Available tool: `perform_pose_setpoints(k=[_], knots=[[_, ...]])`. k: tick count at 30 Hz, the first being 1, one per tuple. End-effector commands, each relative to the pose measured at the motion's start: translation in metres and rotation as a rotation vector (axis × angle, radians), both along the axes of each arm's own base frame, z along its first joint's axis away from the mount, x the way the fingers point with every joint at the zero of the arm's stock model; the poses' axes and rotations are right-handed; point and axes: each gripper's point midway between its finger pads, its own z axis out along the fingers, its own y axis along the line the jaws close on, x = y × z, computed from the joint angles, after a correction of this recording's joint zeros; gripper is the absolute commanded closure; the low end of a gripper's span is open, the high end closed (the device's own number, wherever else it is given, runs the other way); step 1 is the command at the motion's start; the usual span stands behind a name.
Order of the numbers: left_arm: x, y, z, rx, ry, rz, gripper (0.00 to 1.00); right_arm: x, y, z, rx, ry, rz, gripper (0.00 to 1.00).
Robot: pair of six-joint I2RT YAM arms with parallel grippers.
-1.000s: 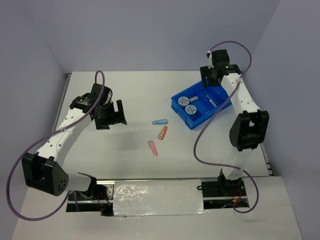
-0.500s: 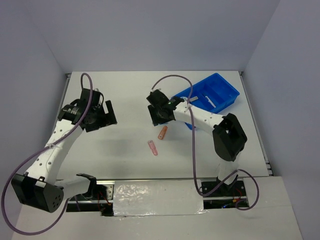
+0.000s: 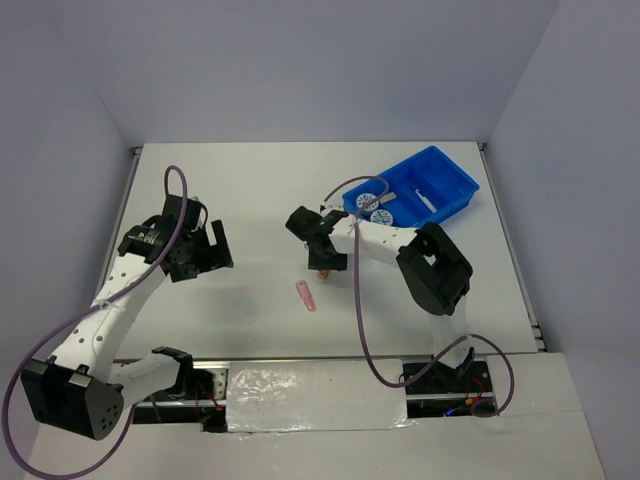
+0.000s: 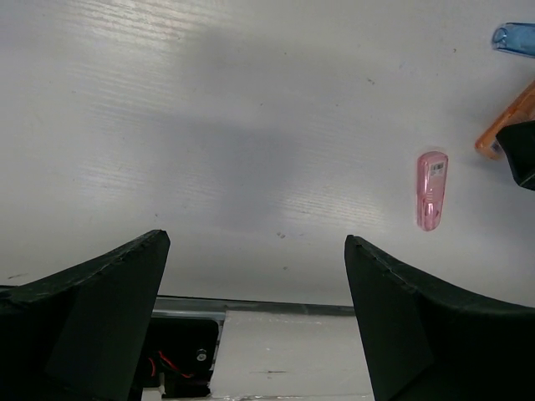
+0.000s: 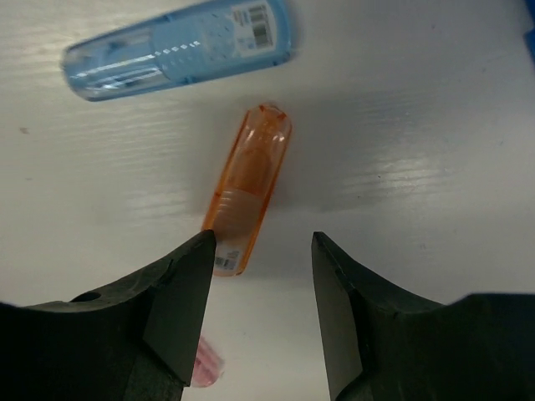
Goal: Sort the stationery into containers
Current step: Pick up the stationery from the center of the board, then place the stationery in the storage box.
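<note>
On the white table (image 3: pixel 250 190), the biggest thing is the blue tray (image 3: pixel 450 178). It sits at the far right side. Two round boxes (image 3: pixel 367 200) with white faces lie in its near end, and some small bits lie in other slots, too tiny to name.

The right gripper (image 5: pixel 261 251) hangs low over the middle of the table, just beside the tray. Its jaws are part way apart and pinch nothing. The left gripper (image 4: pixel 255 242) is spread wide and holds nothing. It floats over bare table, well apart from the tray.

Three slim pieces lie loose on the table. The blue piece (image 5: pixel 180 46) is the longest and lies past the tip of the orange one. The orange piece (image 5: pixel 247 196) points in between the right fingers, and its near end touches one finger (image 5: pixel 196 276). The pink piece (image 4: pixel 431 190) lies alone, nearer the arm bases.

The orange piece looks like clear hard plastic, so it is likely very light, stiff and smooth. It could slip or spin if it is pinched at the tip. I think the best place to hold it is across its two long sides, near the middle. For that, the gripper should first shift over so the piece sits in the middle of the gap
</note>
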Motion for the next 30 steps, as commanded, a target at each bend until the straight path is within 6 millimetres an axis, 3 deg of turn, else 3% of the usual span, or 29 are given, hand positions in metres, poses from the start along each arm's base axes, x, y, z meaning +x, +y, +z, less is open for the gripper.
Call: perform_pose_setpoints(k=[1, 4, 5, 7, 8, 11, 15, 19, 20, 22, 23, 24, 25, 26, 27, 29, 30], knots=[[0.003, -0.001, 0.004, -0.003, -0.033, -0.034, 0.01, -0.003, -0.005, -0.018, -0.026, 0.004, -0.065, 0.44], [0.001, -0.003, 0.000, -0.012, -0.022, -0.046, 0.01, 0.001, -0.005, -0.032, -0.035, 0.009, -0.053, 0.50], [0.001, -0.004, -0.003, -0.012, -0.015, -0.050, 0.01, -0.001, -0.007, -0.041, -0.056, 0.029, -0.052, 0.59], [0.000, -0.004, -0.004, -0.010, -0.006, -0.057, 0.01, -0.004, -0.011, -0.044, -0.056, 0.036, -0.075, 0.66], [0.001, -0.003, -0.004, -0.007, -0.007, -0.059, 0.01, -0.015, -0.017, -0.052, -0.057, 0.059, -0.072, 0.72], [0.001, -0.003, -0.003, -0.002, -0.012, -0.064, 0.01, -0.025, -0.025, -0.046, -0.005, 0.036, -0.081, 0.79], [0.001, -0.006, -0.005, -0.018, -0.007, -0.077, 0.01, -0.018, -0.024, -0.006, 0.055, -0.056, -0.002, 0.93], [0.004, -0.008, -0.003, -0.022, -0.017, -0.089, 0.01, 0.002, -0.041, 0.069, 0.168, -0.213, 0.028, 0.92], [0.006, -0.008, 0.000, -0.020, -0.024, -0.093, 0.01, 0.024, -0.060, 0.082, 0.202, -0.248, -0.012, 0.91], [0.009, -0.009, 0.003, -0.025, -0.034, -0.098, 0.01, 0.042, -0.081, 0.105, 0.249, -0.266, 0.036, 0.90], [0.009, -0.012, 0.004, -0.034, -0.035, -0.108, 0.01, 0.062, -0.120, 0.109, 0.217, -0.272, -0.003, 0.89], [0.010, -0.012, 0.004, -0.034, -0.037, -0.112, 0.01, 0.068, -0.131, 0.103, 0.238, -0.222, -0.011, 0.89], [0.011, -0.012, 0.005, -0.033, -0.040, -0.116, 0.01, 0.081, -0.147, 0.118, 0.231, -0.218, -0.045, 0.89], [0.012, -0.013, 0.005, -0.032, -0.044, -0.121, 0.01, 0.092, -0.161, 0.121, 0.212, -0.213, -0.040, 0.89], [0.011, -0.015, 0.006, -0.046, -0.041, -0.131, 0.01, 0.118, -0.182, 0.127, 0.228, -0.217, -0.083, 0.87], [0.011, -0.016, 0.005, -0.048, -0.037, -0.142, 0.01, 0.132, -0.204, 0.123, 0.220, -0.164, -0.125, 0.87], [0.011, -0.017, 0.005, -0.049, -0.033, -0.146, 0.01, 0.145, -0.228, 0.103, 0.216, -0.108, -0.187, 0.87]])
